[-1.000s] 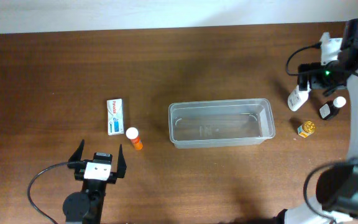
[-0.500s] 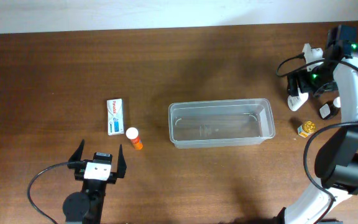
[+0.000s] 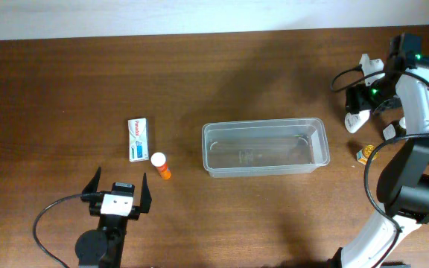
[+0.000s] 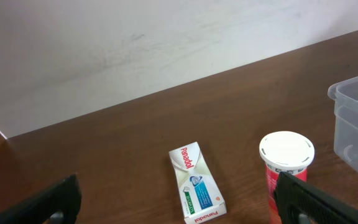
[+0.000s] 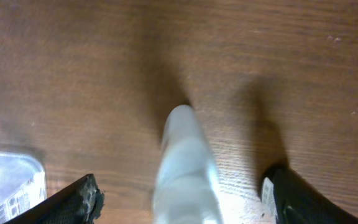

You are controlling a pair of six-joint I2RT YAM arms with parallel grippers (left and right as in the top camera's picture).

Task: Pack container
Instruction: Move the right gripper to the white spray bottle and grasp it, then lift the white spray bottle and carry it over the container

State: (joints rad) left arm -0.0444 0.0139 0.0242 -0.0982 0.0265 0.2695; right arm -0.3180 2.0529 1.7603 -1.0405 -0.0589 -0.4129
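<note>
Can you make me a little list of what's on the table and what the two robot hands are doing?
container: clear tub, middle of the table, looks empty
left of it: Panadol box, orange bottle with a white cap
right of it: white bottle, gold-topped jar
left gripper: open, holding nothing, just short of the orange bottle
right gripper: open, one finger on each side of the white bottle

Wooden table (image 3: 65,74): container (image 3: 264,123), box (image 3: 138,138), bottle (image 3: 161,165).
</note>
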